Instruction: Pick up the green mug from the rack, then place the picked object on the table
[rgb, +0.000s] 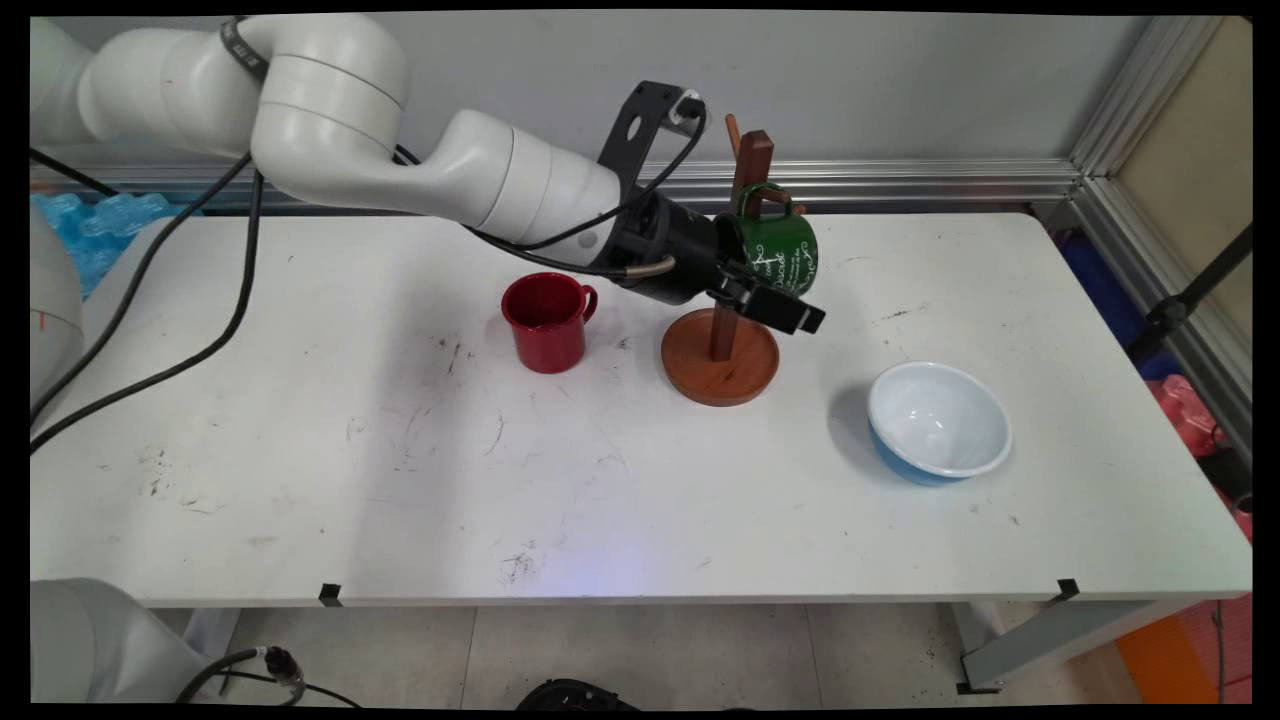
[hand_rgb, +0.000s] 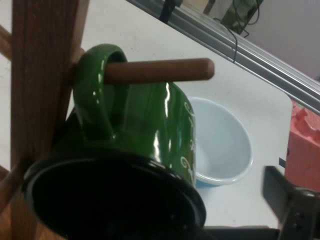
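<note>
A green mug (rgb: 778, 248) with white lettering hangs by its handle on a peg (hand_rgb: 160, 71) of the wooden mug tree (rgb: 722, 340). Its dark mouth tilts down toward the hand. My gripper (rgb: 768, 290) is right at the mug's mouth and lower side, and it stands open. In the hand view one black finger (hand_rgb: 290, 205) shows at the lower right, clear of the mug's rim (hand_rgb: 150, 167); the other finger is hidden. The tree's post (hand_rgb: 42, 75) rises at the left of that view.
A red mug (rgb: 546, 320) stands upright left of the tree's round base. A bowl (rgb: 938, 422), white inside and blue outside, sits to the right of the tree, nearer the front. A metal rail runs along the wall behind the table.
</note>
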